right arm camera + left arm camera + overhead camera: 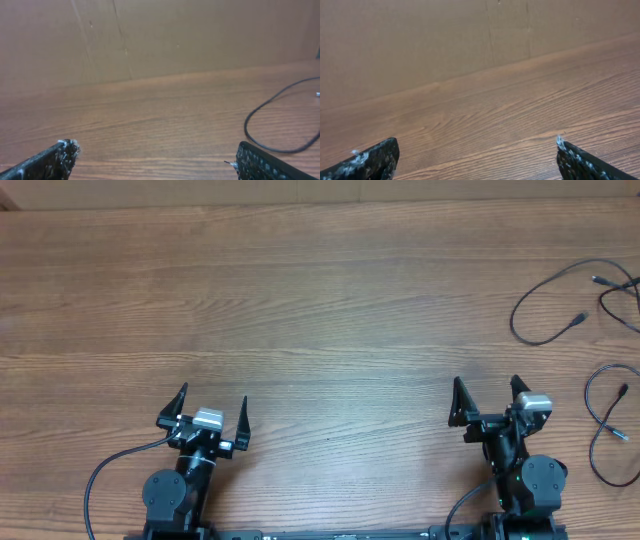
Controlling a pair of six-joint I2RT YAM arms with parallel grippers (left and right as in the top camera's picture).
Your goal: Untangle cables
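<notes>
Overhead: wood-grain table (320, 300), cables (513, 318) at right edge; both jaws released

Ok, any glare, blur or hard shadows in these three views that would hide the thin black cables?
Overhead: even light, no glare, the brown wooden table sharp; the thin black cables are cropped by the right edge. Left wrist: softer focus, warm tint, no cable in view. Right wrist: likewise soft, but the cable loop reads clearly against the wood.
</notes>
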